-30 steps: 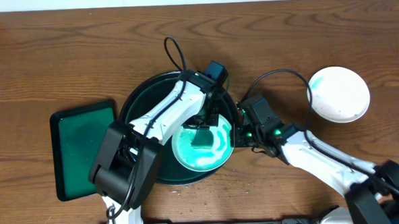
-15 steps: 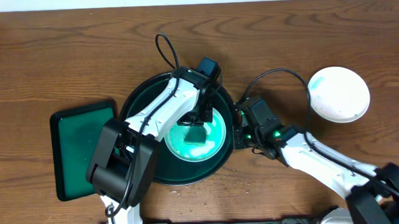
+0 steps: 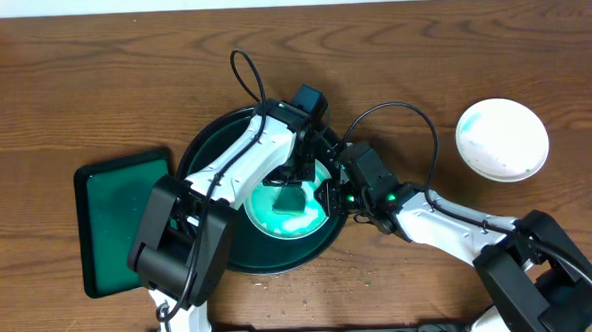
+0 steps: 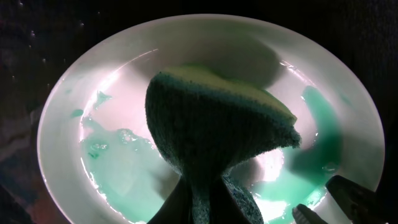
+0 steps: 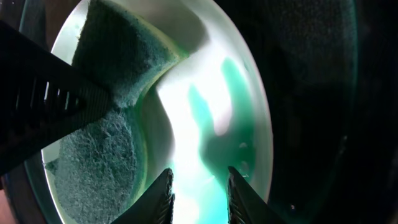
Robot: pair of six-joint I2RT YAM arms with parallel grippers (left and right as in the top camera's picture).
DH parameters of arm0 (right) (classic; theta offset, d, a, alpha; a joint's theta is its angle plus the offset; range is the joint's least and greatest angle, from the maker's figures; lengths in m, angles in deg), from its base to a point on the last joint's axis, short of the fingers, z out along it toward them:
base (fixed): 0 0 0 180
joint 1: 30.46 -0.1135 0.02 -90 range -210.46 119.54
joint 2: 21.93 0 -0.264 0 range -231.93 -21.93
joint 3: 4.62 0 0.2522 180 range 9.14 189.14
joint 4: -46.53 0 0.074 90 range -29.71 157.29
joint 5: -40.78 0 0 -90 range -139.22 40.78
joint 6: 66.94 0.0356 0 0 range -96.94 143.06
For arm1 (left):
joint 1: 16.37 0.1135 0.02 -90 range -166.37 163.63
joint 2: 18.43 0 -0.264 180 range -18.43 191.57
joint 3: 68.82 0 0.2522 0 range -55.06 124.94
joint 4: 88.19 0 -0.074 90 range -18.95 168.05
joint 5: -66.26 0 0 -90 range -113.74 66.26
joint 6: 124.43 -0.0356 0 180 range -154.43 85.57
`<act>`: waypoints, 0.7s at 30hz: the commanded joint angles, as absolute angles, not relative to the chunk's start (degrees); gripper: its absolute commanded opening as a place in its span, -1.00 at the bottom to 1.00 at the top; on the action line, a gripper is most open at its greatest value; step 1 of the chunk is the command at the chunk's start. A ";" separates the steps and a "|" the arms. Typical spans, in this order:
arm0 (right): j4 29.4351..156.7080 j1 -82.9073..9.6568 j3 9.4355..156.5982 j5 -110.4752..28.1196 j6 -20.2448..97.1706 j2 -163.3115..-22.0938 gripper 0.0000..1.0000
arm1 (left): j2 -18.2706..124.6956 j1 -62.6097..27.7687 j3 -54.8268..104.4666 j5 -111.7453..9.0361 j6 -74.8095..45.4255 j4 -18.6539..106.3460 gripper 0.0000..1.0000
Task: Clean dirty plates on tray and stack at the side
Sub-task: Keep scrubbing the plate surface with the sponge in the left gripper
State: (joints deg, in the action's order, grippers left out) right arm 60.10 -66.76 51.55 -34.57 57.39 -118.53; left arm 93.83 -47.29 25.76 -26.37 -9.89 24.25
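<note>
The dirty plate (image 3: 288,211) lies inside the round black tray (image 3: 214,130), towards its right half, with green smears across its white bowl. The left pincer (image 3: 296,182) is clamped on a green sponge (image 3: 289,199) and presses it down on the plate's middle. In the left wrist view the sponge (image 4: 211,130) bulges over the plate (image 4: 124,93), and wet green streaks lie on either side of it.

The right pincer (image 3: 332,195) sits at the plate's right edge, just inside the tray rim. From its own camera the two fingertips stand a little apart, with the green-stained bowl showing between them, so the right pincer (image 5: 200,193) is parted and grips nothing. The plate (image 5: 211,112) runs away from it to the left, and the sponge (image 5: 118,56) lies beyond the smear.

The plate is round, so no long axis matters here. What counts is that its near rim lies directly ahead of the right pincer. The right arm is also nearer the white plate (image 3: 502,139) on the bare tabletop to the right, where the stack probably belongs. The scrubbing looks unfinished. A rectangular green tray (image 3: 126,221) lies to the left.
</note>
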 commanded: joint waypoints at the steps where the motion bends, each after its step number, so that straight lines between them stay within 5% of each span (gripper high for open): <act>1: 61.41 -66.89 50.94 -36.01 58.86 -120.08 -0.42 | 93.13 -47.29 26.04 -25.65 -10.40 23.90 -0.86; 21: 82.04 -66.93 63.97 -46.04 50.31 -117.74 -0.34 | 93.13 -47.29 26.00 -25.63 -10.40 24.47 -0.86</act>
